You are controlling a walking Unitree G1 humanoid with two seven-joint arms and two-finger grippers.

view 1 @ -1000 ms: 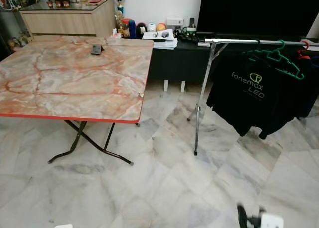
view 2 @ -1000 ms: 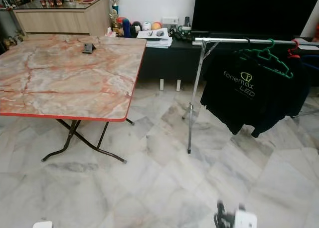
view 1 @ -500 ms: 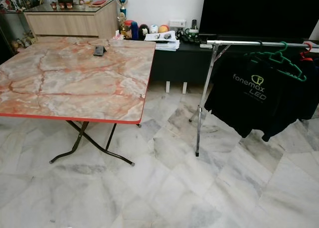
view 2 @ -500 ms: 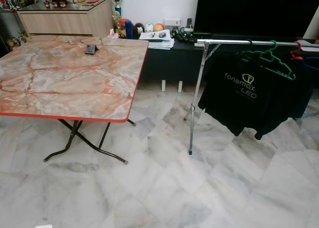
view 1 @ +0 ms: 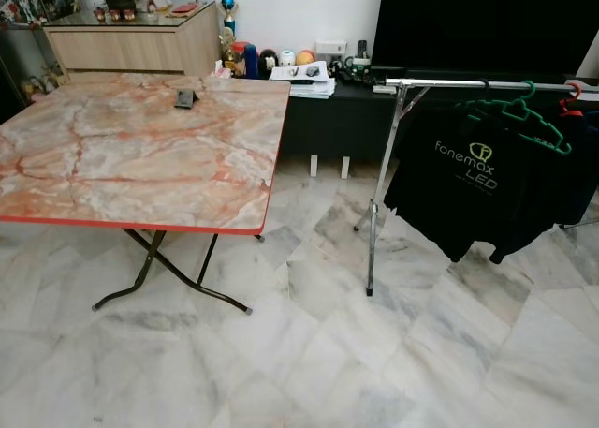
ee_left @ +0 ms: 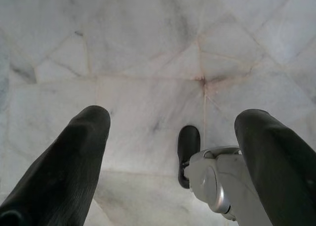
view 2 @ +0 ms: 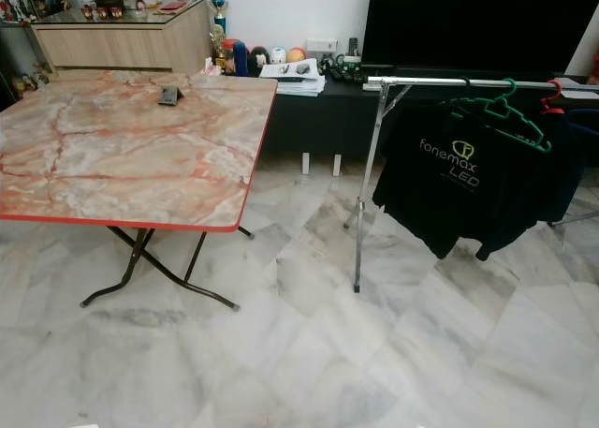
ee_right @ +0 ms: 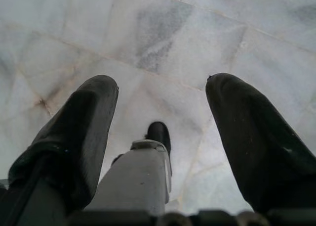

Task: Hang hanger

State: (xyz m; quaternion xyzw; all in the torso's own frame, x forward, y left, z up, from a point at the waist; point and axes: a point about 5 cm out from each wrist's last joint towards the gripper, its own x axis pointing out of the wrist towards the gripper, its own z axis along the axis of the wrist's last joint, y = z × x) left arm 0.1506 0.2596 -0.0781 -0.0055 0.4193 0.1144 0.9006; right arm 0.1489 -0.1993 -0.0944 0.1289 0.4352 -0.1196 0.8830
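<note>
A chrome clothes rail (view 1: 468, 82) stands at the right on a thin chrome leg (view 1: 376, 222). On it hangs a green hanger (view 1: 529, 117) carrying a black shirt (view 1: 468, 180) printed "fonemax LED". A red hanger (view 1: 572, 97) hooks on further right, beside more dark clothes. Both arms hang low over the marble floor. My left gripper (ee_left: 173, 114) is open with floor tiles and a grey, black-ended part showing between its fingers. My right gripper (ee_right: 162, 82) is open too and holds nothing.
A folding table (view 1: 140, 156) with a marble-pattern top and red edge fills the left; a small dark object (view 1: 184, 97) lies near its far edge. A low black cabinet (view 1: 328, 119) and a wooden sideboard (view 1: 131, 39) line the back wall. Open marble floor (view 1: 309, 353) lies ahead.
My right gripper, at the bottom edge of the eye views a second ago, has dropped below that edge. The camera has shifted slightly; rail, hangers and table have not moved.
</note>
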